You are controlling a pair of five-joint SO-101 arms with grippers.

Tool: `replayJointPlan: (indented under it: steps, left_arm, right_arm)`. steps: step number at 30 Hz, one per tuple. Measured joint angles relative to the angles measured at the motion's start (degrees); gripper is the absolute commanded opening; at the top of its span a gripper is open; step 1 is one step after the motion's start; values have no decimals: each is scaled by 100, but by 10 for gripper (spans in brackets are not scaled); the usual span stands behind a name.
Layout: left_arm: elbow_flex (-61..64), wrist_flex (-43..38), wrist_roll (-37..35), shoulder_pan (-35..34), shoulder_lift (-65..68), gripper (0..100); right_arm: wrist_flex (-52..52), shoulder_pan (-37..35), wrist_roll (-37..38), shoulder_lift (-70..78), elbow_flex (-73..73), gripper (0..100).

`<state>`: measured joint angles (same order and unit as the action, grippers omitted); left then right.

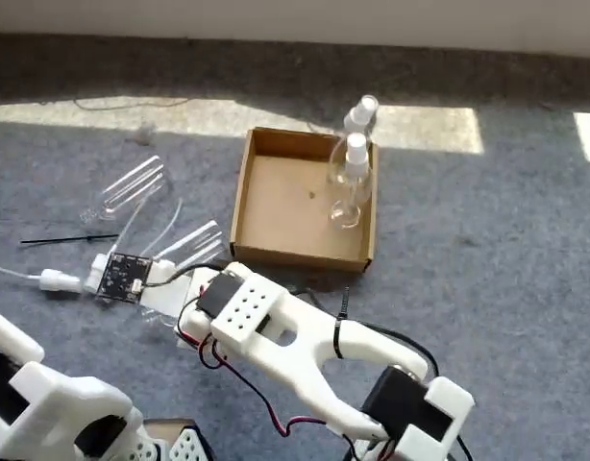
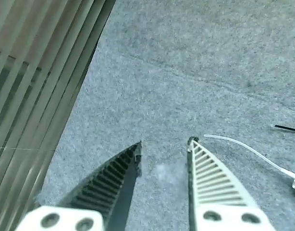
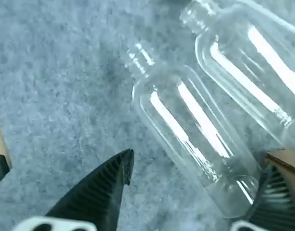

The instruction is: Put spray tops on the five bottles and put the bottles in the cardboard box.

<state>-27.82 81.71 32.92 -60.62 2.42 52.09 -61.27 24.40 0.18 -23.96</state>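
Bottles of clear plastic, two with no spray tops, lie side by side on the grey carpeted counter (image 3: pixel 51 72) beneath the right claw (image 3: pixel 198 163). The nearer bottle (image 3: pixel 186 130) has its base between the claw's two fingers, which are spread wide and grip nothing. Its open neck points away from the claw. The second uncapped bottle (image 3: pixel 248 62) lies just beyond it, roughly parallel and very close.

In the high view, the cardboard box (image 1: pixel 239 206) sits open just off to one side of that claw. A capped bottle (image 1: pixel 350 178) with a white spray top stands upright in the box, against the wall farthest from the claw. Another capped bottle (image 1: pixel 362 113) stands at the box's far corner, possibly inside it or just behind it. One more clear bottle (image 1: pixel 132 187) lies on its side on the carpet, farther ahead of the claw.

The left claw (image 2: pixel 165 143) is also open, with only bare carpet between its fingers. A thin white cable (image 2: pixel 248 151) runs close past one fingertip, and beige slats (image 2: pixel 32 72) lie off to its other side.
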Motion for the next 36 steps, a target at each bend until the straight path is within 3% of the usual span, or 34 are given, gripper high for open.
replayJointPlan:
  steps: [12,21,32,36]
  left_arm:
    - [0,0,0,0,0,157]
    - [0,0,0,0,0,157]
    - [0,0,0,0,0,157]
    - [0,0,9,0,0,157]
  right_arm:
    - [-484,-9,88,712,9,348]
    - [-149,-9,88,712,9,146]
    - [466,-9,-651,686,53,5]
    - [738,-18,-677,149,44,3]
